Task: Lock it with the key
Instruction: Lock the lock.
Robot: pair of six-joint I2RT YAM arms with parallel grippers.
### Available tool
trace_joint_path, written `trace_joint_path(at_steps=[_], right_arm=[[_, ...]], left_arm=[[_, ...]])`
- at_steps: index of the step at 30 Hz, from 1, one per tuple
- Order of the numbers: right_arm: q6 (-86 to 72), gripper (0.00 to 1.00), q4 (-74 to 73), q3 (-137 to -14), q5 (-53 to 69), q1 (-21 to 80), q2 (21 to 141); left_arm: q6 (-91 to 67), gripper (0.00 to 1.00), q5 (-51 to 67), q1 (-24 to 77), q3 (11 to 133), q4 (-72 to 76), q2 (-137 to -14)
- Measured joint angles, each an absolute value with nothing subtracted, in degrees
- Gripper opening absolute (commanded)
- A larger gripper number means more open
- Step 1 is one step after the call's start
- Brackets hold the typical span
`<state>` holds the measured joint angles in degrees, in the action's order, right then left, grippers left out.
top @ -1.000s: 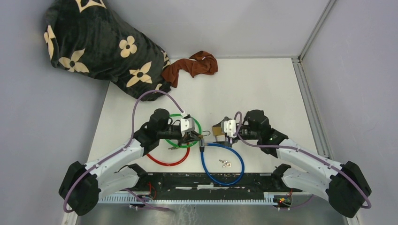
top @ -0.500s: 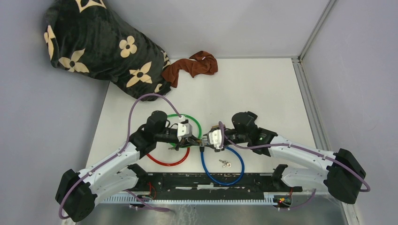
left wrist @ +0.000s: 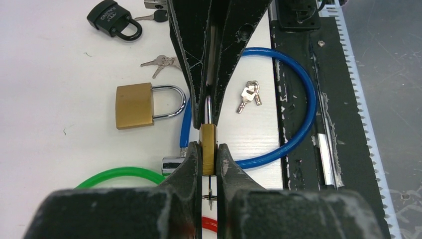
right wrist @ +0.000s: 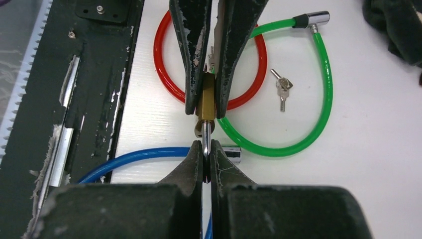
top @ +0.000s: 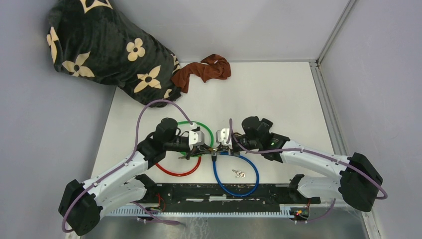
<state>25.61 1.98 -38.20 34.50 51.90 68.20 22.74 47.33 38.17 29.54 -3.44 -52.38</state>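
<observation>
A small brass padlock [left wrist: 208,144] hangs edge-on between the two arms above the table. My left gripper [left wrist: 208,149] is shut on its brass body [right wrist: 206,97]. My right gripper [right wrist: 206,147] is shut on its silver shackle [right wrist: 205,130], facing the left one tip to tip. A thin key [left wrist: 210,195] on a ring shows under the padlock, between the left fingers; whether it sits in the keyhole I cannot tell. In the top view the two grippers meet at the padlock [top: 215,148] near the table's front middle.
A second brass padlock [left wrist: 135,105], a black padlock [left wrist: 112,20] and several loose key bunches [left wrist: 159,62] [left wrist: 249,94] lie on the table. Blue [top: 236,174], green [right wrist: 318,99] and red [right wrist: 164,74] cable locks loop below. A dark flowered blanket [top: 99,45] and brown cloth [top: 204,72] lie at the back.
My right arm has swung left to the padlock held by the left gripper, and its jaws have closed on the shackle. The left arm shifted slightly.
</observation>
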Motion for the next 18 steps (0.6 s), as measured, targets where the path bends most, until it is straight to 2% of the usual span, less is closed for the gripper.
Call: trace_joint_path(at_steps=[2, 6, 10, 15, 18], right_arm=[[23.16, 0.00, 2.11, -38.20, 34.44, 51.66, 68.18], [17.87, 0.00, 3.92, -37.41, 34.44, 50.33, 66.78], [10.98, 0.00, 11.62, -32.69, 36.99, 47.75, 62.24], [5.52, 0.00, 18.11, -29.95, 38.83, 46.65, 60.47], [3.75, 0.00, 20.91, -29.58, 39.97, 45.82, 59.64]], left_arm=[[22.72, 0.04, 46.50, 38.46, 29.54, -3.18, -52.36], [21.30, 0.22, 45.17, 38.65, 29.50, -0.84, -52.01], [17.41, 0.25, 45.06, 39.00, 28.97, 4.29, -50.68], [10.72, 0.49, 45.12, 39.13, 27.18, 9.65, -49.76], [7.07, 0.51, 44.91, 39.13, 26.59, 10.59, -49.54]])
